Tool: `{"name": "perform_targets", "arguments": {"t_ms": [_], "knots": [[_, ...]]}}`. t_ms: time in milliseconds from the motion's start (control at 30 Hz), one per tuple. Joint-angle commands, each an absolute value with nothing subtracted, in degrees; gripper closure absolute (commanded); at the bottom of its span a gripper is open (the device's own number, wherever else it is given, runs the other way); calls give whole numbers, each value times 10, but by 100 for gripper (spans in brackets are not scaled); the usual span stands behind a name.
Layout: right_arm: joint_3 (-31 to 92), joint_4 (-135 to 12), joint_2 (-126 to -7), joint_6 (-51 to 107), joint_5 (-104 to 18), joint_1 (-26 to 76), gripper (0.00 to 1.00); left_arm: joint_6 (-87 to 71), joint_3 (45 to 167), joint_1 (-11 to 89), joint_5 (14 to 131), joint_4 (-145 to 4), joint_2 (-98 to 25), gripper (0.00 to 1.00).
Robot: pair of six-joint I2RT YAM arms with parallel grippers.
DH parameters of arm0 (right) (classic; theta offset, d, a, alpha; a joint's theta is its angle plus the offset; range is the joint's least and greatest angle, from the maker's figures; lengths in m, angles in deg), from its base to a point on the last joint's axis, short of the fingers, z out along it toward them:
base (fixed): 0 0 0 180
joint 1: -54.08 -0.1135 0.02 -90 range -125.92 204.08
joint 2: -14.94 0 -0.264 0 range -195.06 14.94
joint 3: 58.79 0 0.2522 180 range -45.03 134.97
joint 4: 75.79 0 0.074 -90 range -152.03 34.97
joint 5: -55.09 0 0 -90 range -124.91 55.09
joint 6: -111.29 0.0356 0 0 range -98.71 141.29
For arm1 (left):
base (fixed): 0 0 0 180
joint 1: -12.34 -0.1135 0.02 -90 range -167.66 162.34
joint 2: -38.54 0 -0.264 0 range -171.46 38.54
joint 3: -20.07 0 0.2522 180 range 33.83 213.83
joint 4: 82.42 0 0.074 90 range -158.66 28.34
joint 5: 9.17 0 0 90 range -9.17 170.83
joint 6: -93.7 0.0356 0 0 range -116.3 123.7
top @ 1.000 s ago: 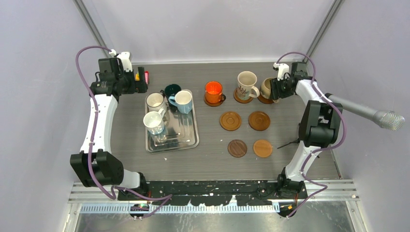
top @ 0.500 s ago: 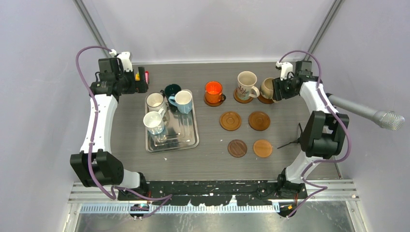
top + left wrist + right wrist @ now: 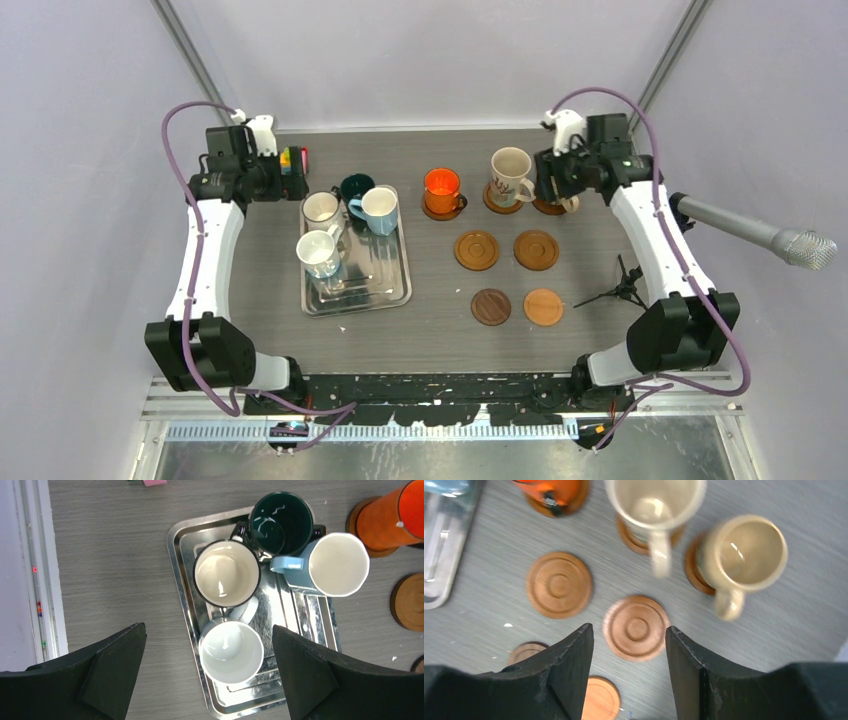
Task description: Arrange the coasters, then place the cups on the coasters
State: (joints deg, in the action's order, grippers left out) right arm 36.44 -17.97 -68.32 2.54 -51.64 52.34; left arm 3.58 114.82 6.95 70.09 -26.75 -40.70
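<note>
Both arms are built alike. The left arm (image 3: pixel 205 250) and the right arm (image 3: pixel 662 245) have slim, glossy white links set between chunky matte black joint housings (image 3: pixel 195 350). A purple cable (image 3: pixel 172 150) loops loosely along each one. A small white bracket (image 3: pixel 263 128) tops each black wrist. The left gripper (image 3: pixel 208 626) and the right gripper (image 3: pixel 629 627) have broad, black, wedge-shaped fingers (image 3: pixel 100 675) with faceted faces.
</note>
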Motion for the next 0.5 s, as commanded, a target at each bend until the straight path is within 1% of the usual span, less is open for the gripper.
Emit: {"name": "perform_targets", "arguments": {"t_ms": [0, 133, 233, 367, 467], "knots": [[421, -181, -683, 70, -506, 441, 40, 78, 1153, 66, 679, -214, -384, 0], [444, -207, -712, 96, -505, 358, 40, 115, 1163, 63, 660, -148, -388, 0], [453, -222, -741, 88, -522, 304, 40, 137, 1152, 53, 636, -111, -394, 0], [472, -230, -781, 81, -555, 262, 40, 139, 1137, 33, 583, -119, -410, 0], [490, -230, -803, 83, -570, 246, 40, 122, 1130, 33, 564, -144, -432, 0]]}}
